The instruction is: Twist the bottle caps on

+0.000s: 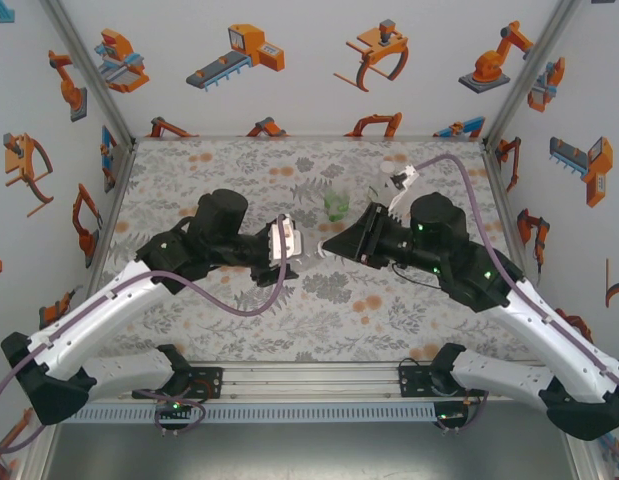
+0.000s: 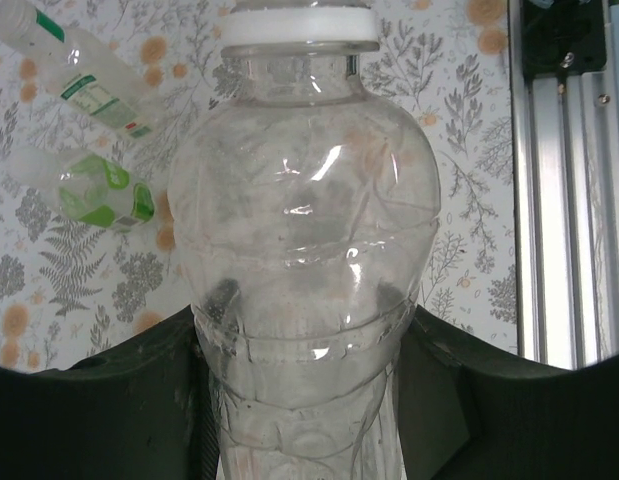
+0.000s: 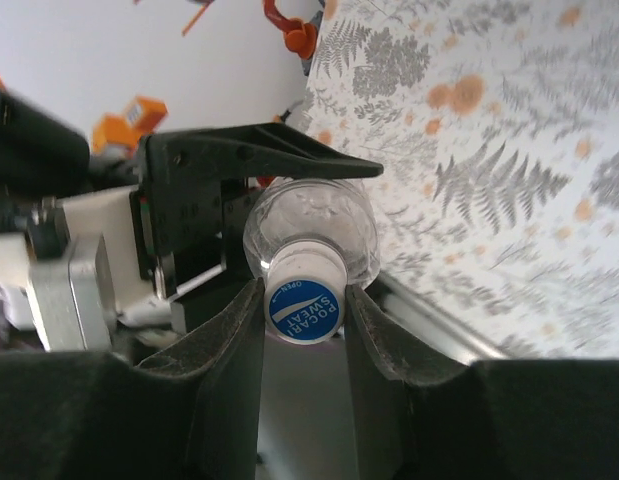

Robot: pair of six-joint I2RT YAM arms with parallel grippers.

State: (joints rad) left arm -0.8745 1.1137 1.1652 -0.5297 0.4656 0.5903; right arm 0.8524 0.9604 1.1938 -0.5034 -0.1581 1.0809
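Clear thin plastic, the bottle [image 2: 304, 230] is held in the air by the left gripper [image 2: 304, 345], closed on its lower body; squeeze gently, it looks light and easily dented. Your right gripper [image 3: 305, 330] is closed on the small cap [image 3: 305, 310] at the neck, probably slippery

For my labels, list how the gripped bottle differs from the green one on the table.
The gripped bottle is colourless and shows no label; the green bottle carries a green-and-white label. The gripped bottle is clamped in the left hand; the green bottle rests on the table, untouched. The gripped bottle wears a cap; the green bottle's top is blurred. Both are see-through plastic.
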